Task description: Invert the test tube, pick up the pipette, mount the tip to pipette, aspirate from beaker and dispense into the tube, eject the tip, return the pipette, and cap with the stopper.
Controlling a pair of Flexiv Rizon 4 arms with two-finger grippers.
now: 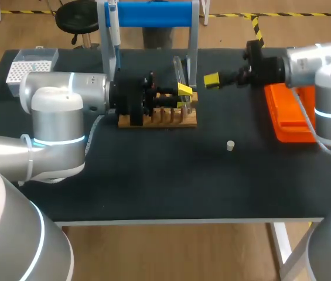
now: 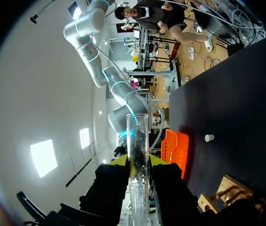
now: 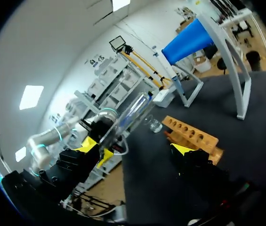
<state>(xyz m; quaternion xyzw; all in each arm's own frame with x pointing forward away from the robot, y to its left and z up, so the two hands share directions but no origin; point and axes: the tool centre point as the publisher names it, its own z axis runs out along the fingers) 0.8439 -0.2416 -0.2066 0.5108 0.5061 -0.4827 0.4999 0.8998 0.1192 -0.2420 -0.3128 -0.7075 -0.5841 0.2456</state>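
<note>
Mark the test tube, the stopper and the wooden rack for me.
test tube [image 2: 136, 136], left wrist view, on its clear glass wall.
stopper [image 1: 230, 145], head view, on its top face.
wooden rack [image 1: 164, 123], head view, on its front edge.

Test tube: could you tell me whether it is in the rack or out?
Out: the left hand holds the test tube clear of the rack.

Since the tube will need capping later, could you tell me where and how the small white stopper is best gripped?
Probably by its round sides, from straight above: the stopper is short and sits alone on the table, nothing crowding it.
</note>
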